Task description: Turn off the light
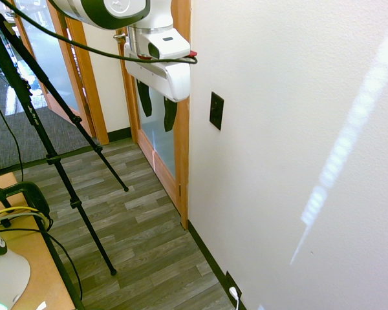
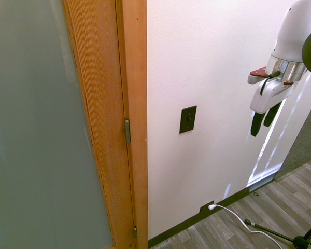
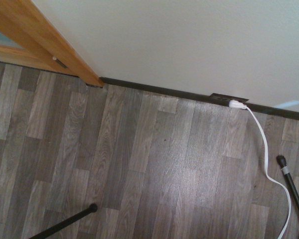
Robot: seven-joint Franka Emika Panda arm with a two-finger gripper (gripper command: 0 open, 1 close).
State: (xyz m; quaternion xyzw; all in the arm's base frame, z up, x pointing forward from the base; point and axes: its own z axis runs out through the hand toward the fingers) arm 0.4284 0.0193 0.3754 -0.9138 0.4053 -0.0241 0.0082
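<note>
Wall switch [image 1: 216, 110] apart from pincer [image 1: 156, 107]

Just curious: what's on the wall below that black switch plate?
Below the switch plate is bare white wall, then a dark outlet plate at the baseboard with a white plug. Inside the wall is hidden.

My tool [image 2: 265, 118] hangs apart from the wall [image 2: 217, 41]; the switch [image 2: 187, 119] sits between it and the door frame [image 2: 132, 104], outlet plate [image 2: 207, 208] below.

White plug [image 3: 237, 104] in outlet plate [image 3: 229, 97] (probably black) — wood floor [image 3: 139, 164].
</note>
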